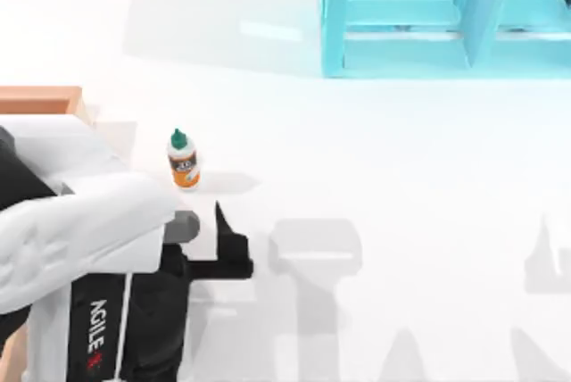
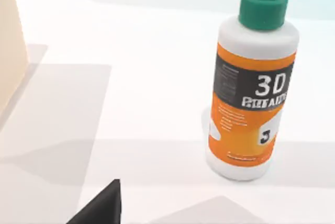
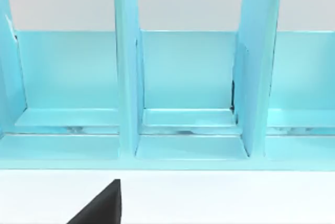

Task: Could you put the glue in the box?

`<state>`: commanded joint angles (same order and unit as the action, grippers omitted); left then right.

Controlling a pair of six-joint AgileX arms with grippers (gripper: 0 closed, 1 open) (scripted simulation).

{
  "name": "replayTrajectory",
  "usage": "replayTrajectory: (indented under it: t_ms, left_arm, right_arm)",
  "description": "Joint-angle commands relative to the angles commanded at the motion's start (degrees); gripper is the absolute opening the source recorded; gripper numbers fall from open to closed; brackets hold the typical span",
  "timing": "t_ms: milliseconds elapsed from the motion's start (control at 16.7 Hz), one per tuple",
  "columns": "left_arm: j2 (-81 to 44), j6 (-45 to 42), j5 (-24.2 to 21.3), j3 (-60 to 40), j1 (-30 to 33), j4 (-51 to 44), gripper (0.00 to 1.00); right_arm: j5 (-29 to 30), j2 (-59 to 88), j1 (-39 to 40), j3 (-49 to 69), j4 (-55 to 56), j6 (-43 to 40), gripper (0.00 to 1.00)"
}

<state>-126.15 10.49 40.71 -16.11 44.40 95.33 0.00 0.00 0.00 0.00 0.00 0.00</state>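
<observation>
From the top view, the glue [image 1: 183, 160] stood upright on the white table [image 1: 375, 159], just beside the corner of the box [image 1: 40, 99] and outside it, so nothing of the job was done yet. My left gripper [image 1: 219, 244] hovered just short of the bottle, not touching it; I could not tell how wide it stood. In the left wrist view, the glue [image 2: 251, 82] stood free, the box wall [image 2: 11, 51] well off to its side. The right wrist view faced the cyan shelf unit [image 3: 183, 93], far from the glue; reaching, grasping and carrying all remained.
</observation>
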Motion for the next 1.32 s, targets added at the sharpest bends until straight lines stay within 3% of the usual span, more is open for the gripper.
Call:
replayTrajectory:
  t_ms: [300,840,1140,1320]
  left_arm:
    - [-0.6,-0.5,-1.4,-1.9,-1.5,-1.0,1.0]
    - [-7.1,-3.5,-12.1,-18.7,-12.3,-9.6,1.0]
    - [-7.4,-3.7,-12.5,-19.3,-12.8,-10.0,1.0]
    - [-7.4,-3.7,-12.5,-19.3,-12.8,-10.0,0.77]
  right_arm:
    - [0.0,0.0,0.0,0.0,0.0,0.0,1.0]
    - [0.0,0.0,0.0,0.0,0.0,0.0,1.0]
    - [0.0,0.0,0.0,0.0,0.0,0.0,1.0]
    - [0.0,0.0,0.0,0.0,0.0,0.0,1.0]
